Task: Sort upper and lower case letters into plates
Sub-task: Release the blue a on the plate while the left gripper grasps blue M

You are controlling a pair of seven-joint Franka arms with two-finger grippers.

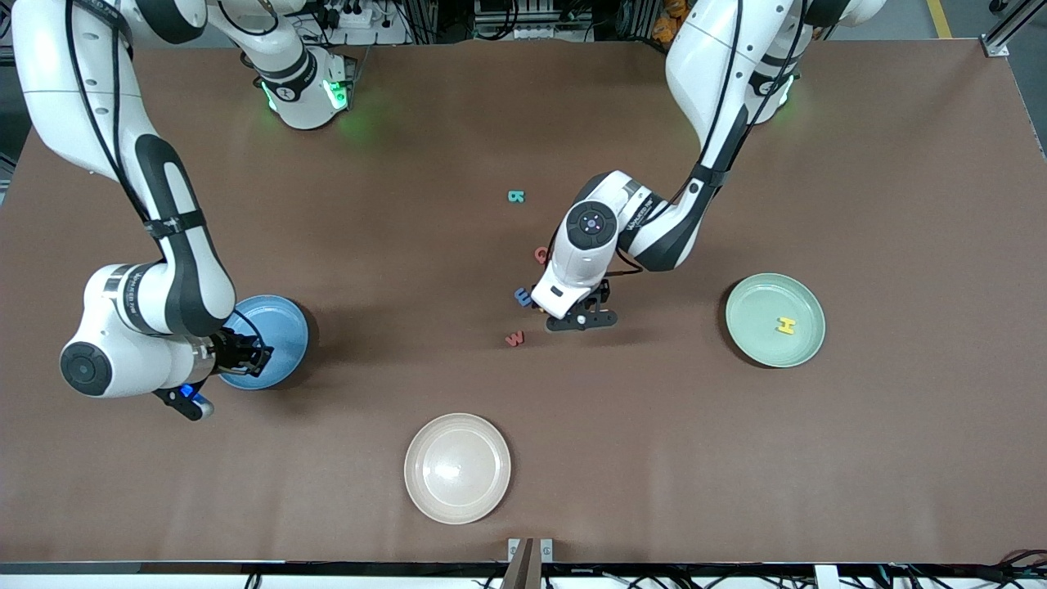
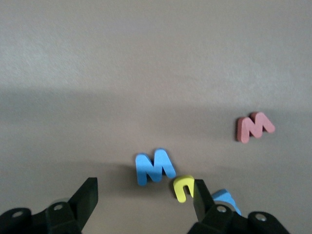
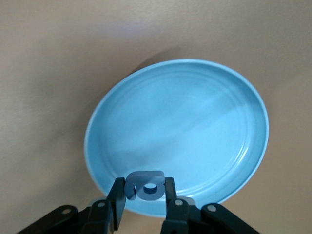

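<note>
My right gripper (image 3: 144, 194) is shut on a small grey-blue letter (image 3: 146, 187) with a round hole, held over the rim of the blue plate (image 3: 195, 122), which lies at the right arm's end of the table (image 1: 282, 323). My left gripper (image 2: 145, 200) hangs open low over the loose letters mid-table, with nothing between its fingers. A blue letter (image 2: 155, 167) and a yellow letter (image 2: 184, 187) lie just ahead of it, the yellow one beside one finger (image 2: 201, 196). A red letter (image 2: 254, 127) lies apart from them. The mint plate (image 1: 752, 307) holds a yellow H (image 1: 786, 325).
A cream-beige plate (image 1: 457, 467) sits near the table's front edge. A teal letter (image 1: 515, 196) and a red letter (image 1: 541, 254) lie farther from the front camera than the left gripper (image 1: 581, 317). Another red letter (image 1: 514, 338) lies nearer.
</note>
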